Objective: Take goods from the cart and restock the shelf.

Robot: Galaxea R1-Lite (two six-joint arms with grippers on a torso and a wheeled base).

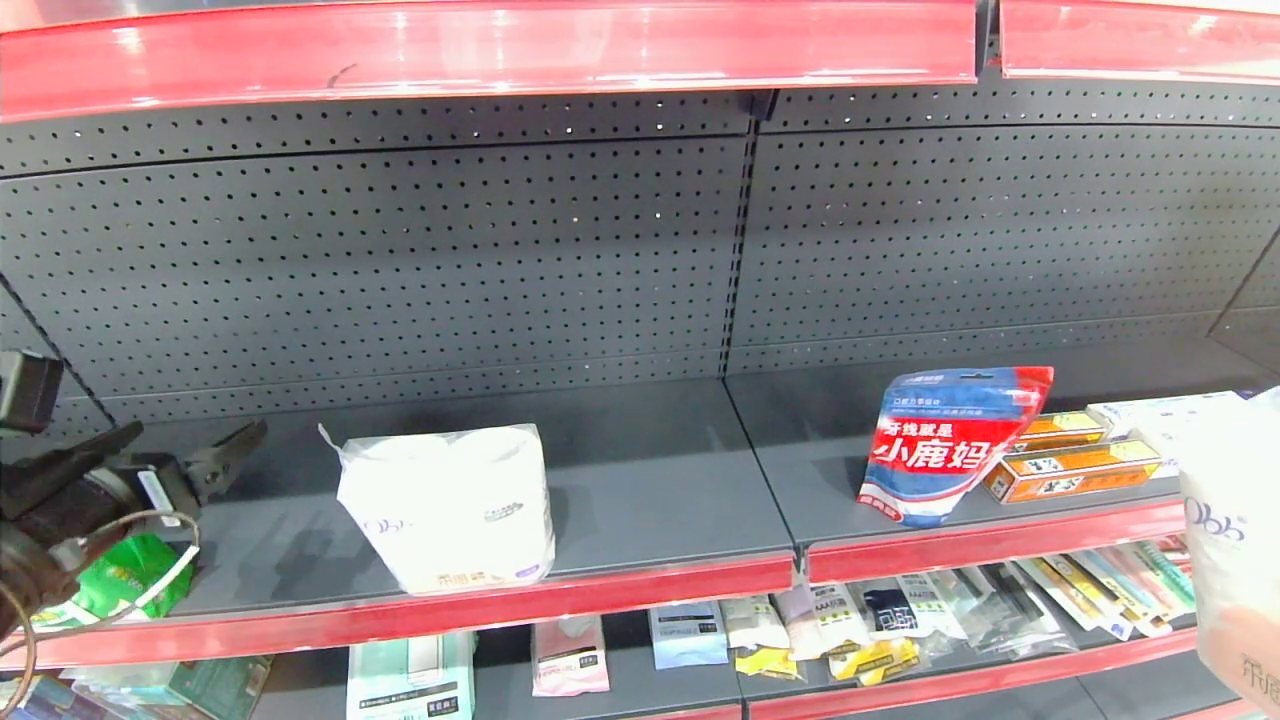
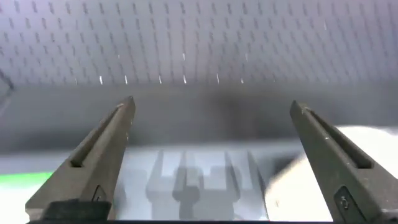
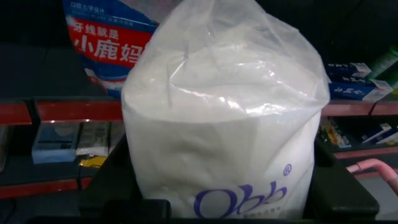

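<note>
A white pack of tissue rolls (image 1: 445,505) stands upright on the grey shelf (image 1: 650,480), left of the middle and near the front edge. My left gripper (image 1: 200,432) hovers over the shelf to the left of that pack. It is open, and in the left wrist view (image 2: 212,106) nothing lies between its fingers. A second white tissue pack (image 3: 224,124) in clear wrap is held by my right gripper (image 3: 221,163), whose fingers press its two sides. That held pack (image 1: 1235,560) shows at the far right, in front of the shelf edge.
A blue and red pouch (image 1: 950,445) leans upright right of the shelf divider, with orange boxes (image 1: 1075,465) beside it. A green packet (image 1: 120,578) lies under my left arm. The lower shelf (image 1: 900,690) holds several small packets. A red strip (image 1: 480,45) marks the shelf above.
</note>
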